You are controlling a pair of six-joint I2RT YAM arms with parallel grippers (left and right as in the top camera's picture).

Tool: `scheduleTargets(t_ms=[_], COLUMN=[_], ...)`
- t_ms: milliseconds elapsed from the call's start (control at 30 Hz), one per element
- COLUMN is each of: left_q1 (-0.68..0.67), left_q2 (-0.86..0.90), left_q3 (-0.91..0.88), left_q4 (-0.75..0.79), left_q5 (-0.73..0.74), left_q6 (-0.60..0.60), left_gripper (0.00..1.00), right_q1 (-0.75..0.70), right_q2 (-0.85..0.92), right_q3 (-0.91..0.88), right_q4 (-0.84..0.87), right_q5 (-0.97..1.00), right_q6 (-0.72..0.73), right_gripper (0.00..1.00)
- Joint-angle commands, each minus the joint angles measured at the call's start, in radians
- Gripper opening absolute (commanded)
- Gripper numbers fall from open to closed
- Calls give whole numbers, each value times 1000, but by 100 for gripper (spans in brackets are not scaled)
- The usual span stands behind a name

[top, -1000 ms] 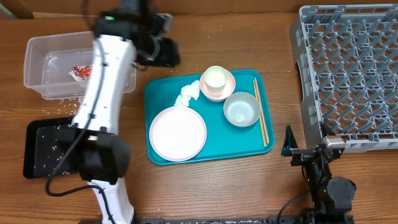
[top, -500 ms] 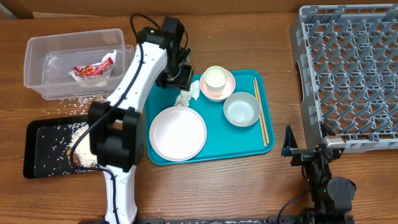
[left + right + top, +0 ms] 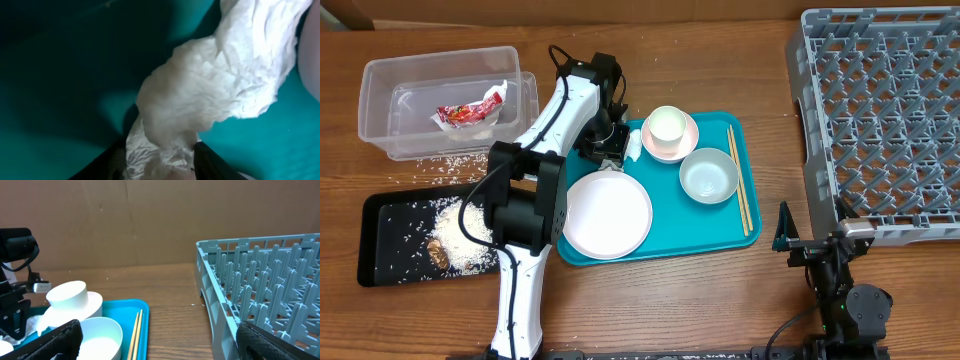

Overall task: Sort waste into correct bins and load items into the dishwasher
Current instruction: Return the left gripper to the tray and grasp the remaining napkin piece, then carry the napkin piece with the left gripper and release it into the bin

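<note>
Napkin (image 3: 215, 85), crumpled and white, is lying at the 11 o'clock corner of the teal serving tray (image 3: 680, 228), just at 9 o'clock of the cup (image 3: 667, 125), which is standing on its saucer (image 3: 689, 146). The left tool (image 3: 610, 147) is sitting down over it; in the left wrist view its two fingers are flanking the napkin's lower end with paper bunched between them, but whether they are pinching it firmly cannot be told. The right tool (image 3: 784, 238) is waiting spread wide and holding nothing at 5 o'clock well above the tabletop (image 3: 700, 310), just below the dish rack (image 3: 880, 120). Sorting is judged partly done: the red wrapper (image 3: 470, 110) is lying inside the clear tub (image 3: 380, 72) at 10 o'clock, and a heap of rice (image 3: 455, 232) with a brownish scrap (image 3: 438, 252) is lying on the black tray (image 3: 372, 245) at 8 o'clock. A scatter of loose grains (image 3: 440, 165) is showing on the tabletop between the two bins. Loading is not yet begun: the plate (image 3: 607, 215), bowl (image 3: 708, 176), cup, saucer and chopsticks (image 3: 740, 185) are all sitting on the teal serving tray, and the dish rack at 2 o'clock is carrying no dishes.
</note>
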Motion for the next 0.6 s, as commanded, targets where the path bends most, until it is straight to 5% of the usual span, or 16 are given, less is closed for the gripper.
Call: scheduleTargets(t_ms=[0,100,433,567], left_q1=[-4,-4,56,128], left_q2=[26,26,-24,-97], left_q3=[-3,0,212,401], left_q4=[5,5,-119,-172], left_q5=[16,15,4,-45], left_q6=[5,4,-58,-175], left_gripper=[31,4,4,4], right_q1=[4,4,4,4], right_q2=[-8,-8,-8,-8], right_q3=[-10,-10,-10,-10], right_q4=[4,4,4,4], right_q5=[9,9,9,9], right_q6=[1,1,1,1], right_gripper=[100,100,100,100])
